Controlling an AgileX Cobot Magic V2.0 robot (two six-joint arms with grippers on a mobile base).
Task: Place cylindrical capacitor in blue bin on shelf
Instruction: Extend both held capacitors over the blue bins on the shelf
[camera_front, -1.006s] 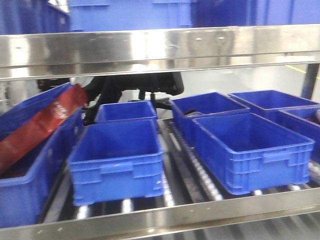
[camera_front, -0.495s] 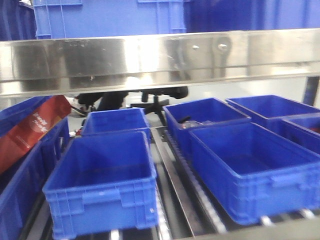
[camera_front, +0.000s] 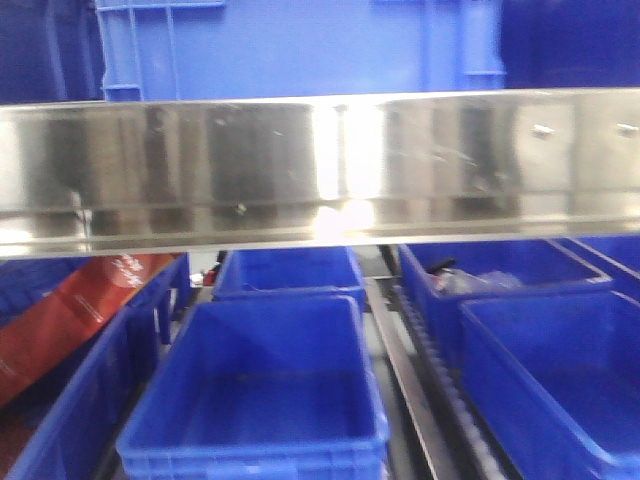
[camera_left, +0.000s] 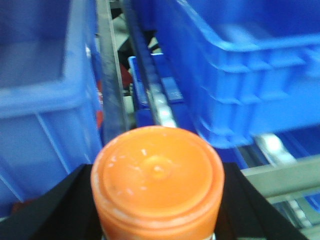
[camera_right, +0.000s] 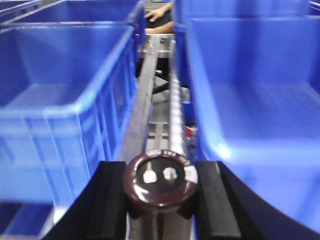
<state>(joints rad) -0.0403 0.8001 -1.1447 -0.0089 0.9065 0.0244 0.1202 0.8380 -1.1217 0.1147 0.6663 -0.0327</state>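
The cylindrical capacitor (camera_right: 160, 181) is pinched between the black fingers of the right pincer (camera_right: 161, 192), its long axis running back along the pincer so the terminal end faces the wrist camera. The left pincer (camera_left: 157, 200) is holding an orange-capped object (camera_left: 157, 172). The right pincer sits in line with the roller track (camera_right: 174, 107) of the shelf (camera_front: 320, 165), with one open blue bin (camera_right: 250, 105) just beside it on the right and a second on the left, so I judge the coming move to be a short sideways shift by the right arm over a bin wall.
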